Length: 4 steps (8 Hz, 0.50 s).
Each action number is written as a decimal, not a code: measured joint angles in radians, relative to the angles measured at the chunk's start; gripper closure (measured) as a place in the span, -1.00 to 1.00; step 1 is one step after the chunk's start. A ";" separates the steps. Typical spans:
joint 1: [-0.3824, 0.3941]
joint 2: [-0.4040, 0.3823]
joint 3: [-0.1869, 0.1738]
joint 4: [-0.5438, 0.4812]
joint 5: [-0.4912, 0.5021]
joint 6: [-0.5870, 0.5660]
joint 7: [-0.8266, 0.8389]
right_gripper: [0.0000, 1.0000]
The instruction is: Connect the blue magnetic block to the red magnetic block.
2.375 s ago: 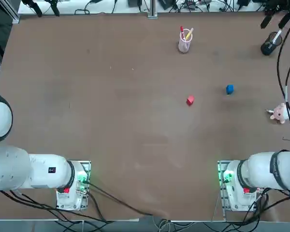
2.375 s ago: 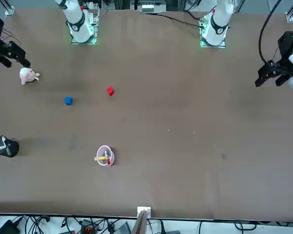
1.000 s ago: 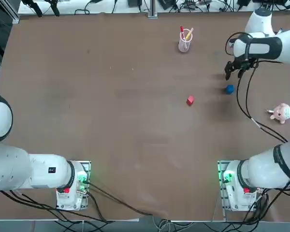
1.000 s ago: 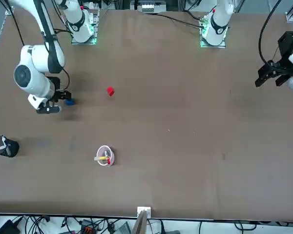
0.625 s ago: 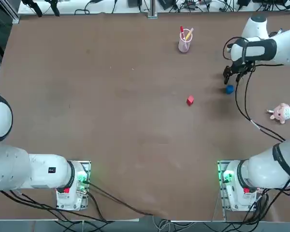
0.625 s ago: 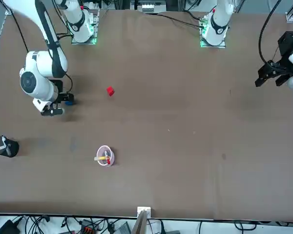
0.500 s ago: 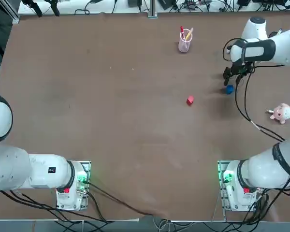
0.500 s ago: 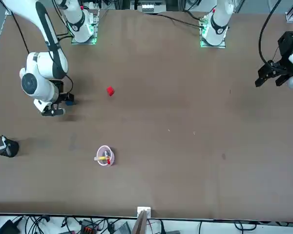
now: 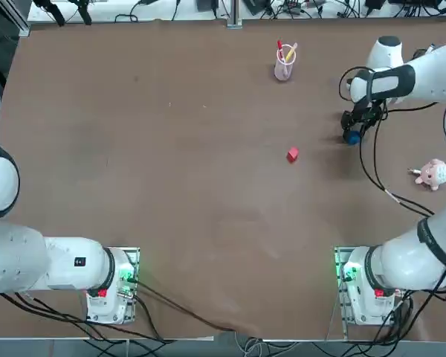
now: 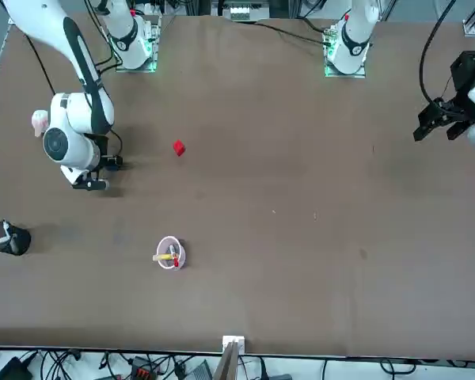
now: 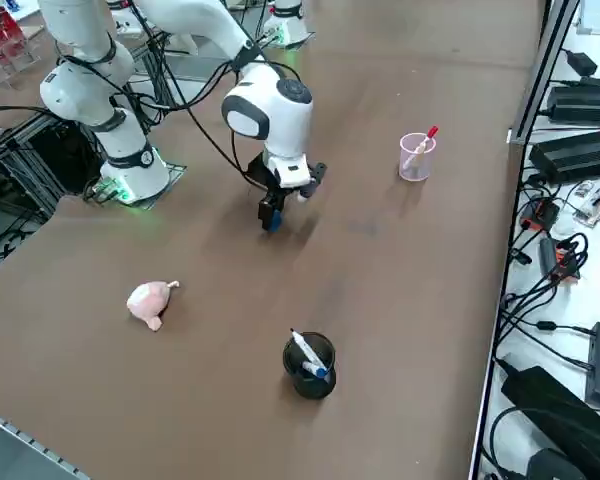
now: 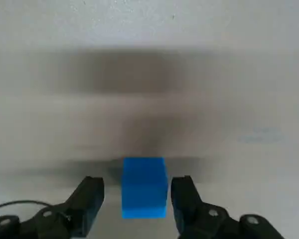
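The blue magnetic block [image 12: 144, 186] rests on the brown table between the two fingers of my right gripper [image 12: 137, 184]. A narrow gap shows on each side of the block, so the gripper is open around it and not gripping. From overhead the gripper [image 9: 351, 132] stands low over the blue block [image 9: 352, 137] at the table's right. In the right side view a sliver of the blue block [image 11: 270, 223] shows under the gripper [image 11: 273, 213]. The red magnetic block [image 9: 292, 154] [image 10: 179, 147] lies alone, a short way toward the table's middle from the blue one.
A clear pink cup with pens [image 9: 284, 63] [image 11: 415, 157] stands at the far side of the table. A pink plush toy [image 9: 432, 173] [image 11: 150, 300] lies near the right edge. A black pen holder [image 11: 308, 365] stands at the far right corner.
My right gripper has come down around the blue block and its fingers have narrowed toward it. Neither block has moved.
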 joint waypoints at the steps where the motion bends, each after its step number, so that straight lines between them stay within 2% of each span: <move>1: -0.001 0.002 0.000 0.001 0.000 0.001 0.003 -0.15; 2: -0.001 -0.001 0.000 0.005 0.000 0.001 0.004 0.07; 4: 0.000 0.000 0.000 0.031 -0.001 0.001 0.003 0.07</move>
